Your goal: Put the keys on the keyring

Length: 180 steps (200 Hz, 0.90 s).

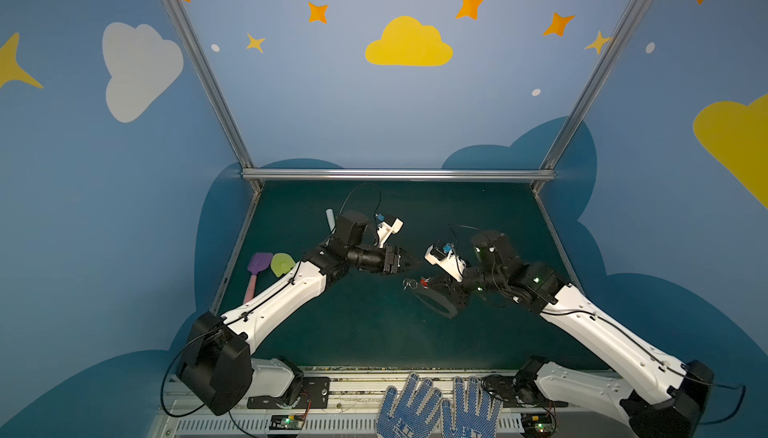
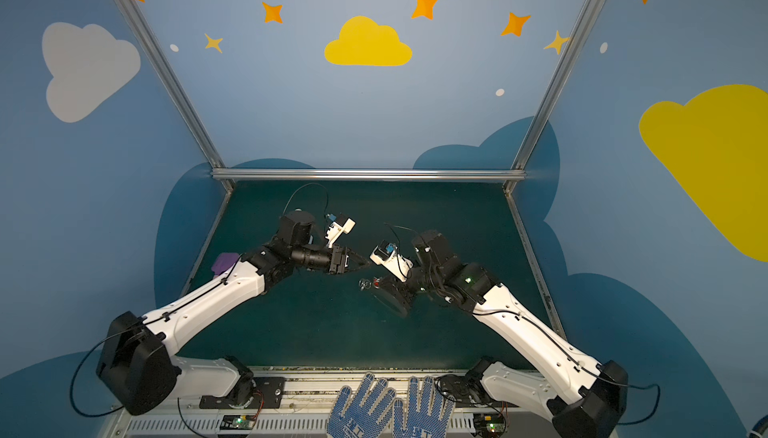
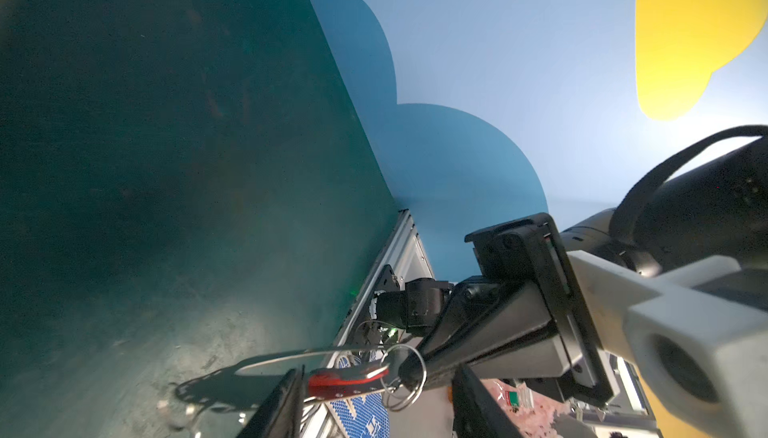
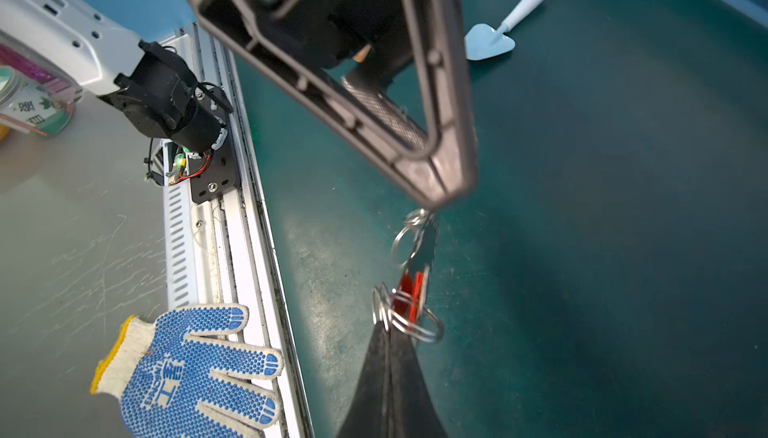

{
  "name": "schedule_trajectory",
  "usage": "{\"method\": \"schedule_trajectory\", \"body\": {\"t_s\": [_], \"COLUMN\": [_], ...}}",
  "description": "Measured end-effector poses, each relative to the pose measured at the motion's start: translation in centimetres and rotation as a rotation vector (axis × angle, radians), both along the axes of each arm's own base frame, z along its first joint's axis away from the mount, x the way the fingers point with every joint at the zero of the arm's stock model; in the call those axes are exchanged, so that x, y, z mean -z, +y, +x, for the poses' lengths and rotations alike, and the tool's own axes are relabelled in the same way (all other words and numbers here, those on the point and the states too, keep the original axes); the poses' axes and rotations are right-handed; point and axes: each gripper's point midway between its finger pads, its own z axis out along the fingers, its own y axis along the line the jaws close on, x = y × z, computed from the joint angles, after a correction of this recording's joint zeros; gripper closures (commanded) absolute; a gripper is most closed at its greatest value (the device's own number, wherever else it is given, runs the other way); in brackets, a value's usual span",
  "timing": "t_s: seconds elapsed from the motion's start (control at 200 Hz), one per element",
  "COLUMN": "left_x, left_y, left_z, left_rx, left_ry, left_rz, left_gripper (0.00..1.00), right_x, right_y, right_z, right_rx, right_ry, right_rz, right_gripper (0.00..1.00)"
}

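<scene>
My right gripper (image 4: 390,326) is shut on the silver wire rings (image 4: 409,324) of the keyring, held a little above the green table (image 1: 353,324) in the middle. The key (image 3: 345,380), with its red head, lies against those rings; it also shows red in both top views (image 1: 423,281) (image 2: 376,282). The grey plate of the keyring (image 3: 291,358) shows edge-on as a thin strip and casts an oval shadow on the table. My left gripper (image 3: 376,373) is open, its fingers (image 3: 282,407) apart on either side of the key without gripping it. Both top views show the two grippers (image 1: 411,265) (image 1: 428,284) tip to tip.
A purple toy shovel (image 1: 257,267) and a green one (image 1: 282,264) lie at the left edge of the table. A pale blue shovel (image 4: 498,33) lies at the back left behind my left arm. Blue-dotted gloves (image 1: 436,407) rest on the front ledge. Walls enclose three sides.
</scene>
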Motion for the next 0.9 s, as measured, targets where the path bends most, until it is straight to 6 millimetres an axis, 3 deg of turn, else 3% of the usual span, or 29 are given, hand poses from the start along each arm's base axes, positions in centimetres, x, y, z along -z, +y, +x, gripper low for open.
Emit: {"method": "schedule_trajectory", "body": {"t_s": [0.476,0.651,0.811,0.901], "left_x": [1.9,2.8,3.1,3.3], "left_y": [-1.2,-1.5,-1.9,-1.9], "left_z": [-2.0,-2.2,-2.2,-2.2], "left_rx": [0.104,0.117,0.125,0.123], "left_ry": [0.022,0.019,0.006,0.003], "left_rz": [0.158,0.22,0.252,0.267], "left_gripper": [0.42,0.42,0.5,0.47], "right_x": [0.8,1.6,2.0,2.1], "right_y": [0.4,0.5,0.1,0.0], "right_z": [0.1,0.2,0.4,0.4], "right_rx": [-0.027,-0.021,-0.006,0.0], "right_ry": [-0.067,-0.069,-0.072,-0.076], "right_rz": [-0.056,-0.089,-0.117,-0.127], "right_gripper": [1.0,1.0,1.0,1.0]}}
